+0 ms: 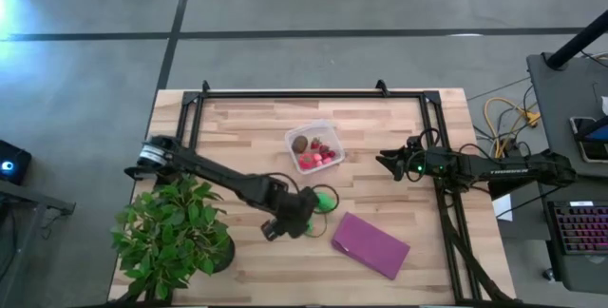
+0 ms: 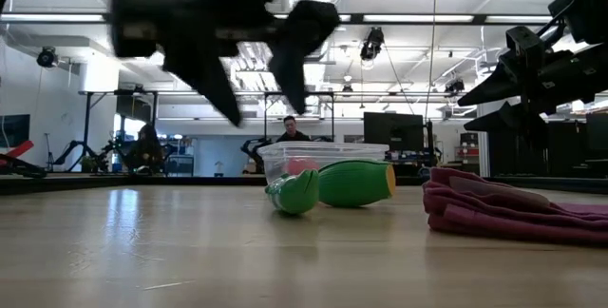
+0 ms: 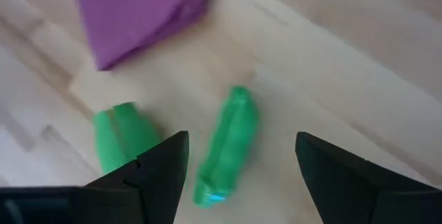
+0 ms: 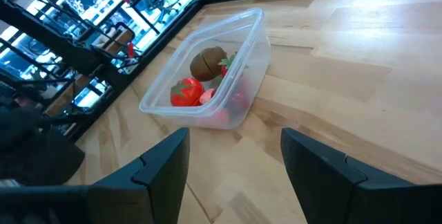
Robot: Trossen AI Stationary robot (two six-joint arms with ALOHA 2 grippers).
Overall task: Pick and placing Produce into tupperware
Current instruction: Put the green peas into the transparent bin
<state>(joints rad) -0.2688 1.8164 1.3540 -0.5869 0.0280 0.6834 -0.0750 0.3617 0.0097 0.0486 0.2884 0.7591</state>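
The small clear plastic tupperware box with rounded corners [image 1: 315, 146] sits mid-table, toward the far edge, lid off. It already holds 1 brown ball [image 4: 206, 62] and several red and pink pieces [image 4: 186, 92], so most of the produce looks sorted. What remains out, as far as the views show: 2 bright green toy pods, lying on the bare wood near the front of the table, between the box and the flat purple cloth rectangle [image 1: 370, 245].

The left gripper [image 3: 238, 175] hovers above the pods with its fingers spread wide. In the left wrist view 1 elongated green pod [image 3: 225, 148] lies in the gap between the fingertips; the second, stubbier green pod [image 3: 119, 138] sits just outside 1 finger. Nothing is pinched yet. The low view shows the fingers well above the table, so this reads as an approach lined up on the long pod; a drop and a close seem to come next. Risk: the 2 pods touch or nearly touch in the low view, so a finger may nudge the neighbour.

The right gripper [image 4: 235, 169] waits at the right side of the table, fingers apart and empty, pointed at the box. A leafy green potted plant [image 1: 171, 232] stands at the front left corner, clear of the work.
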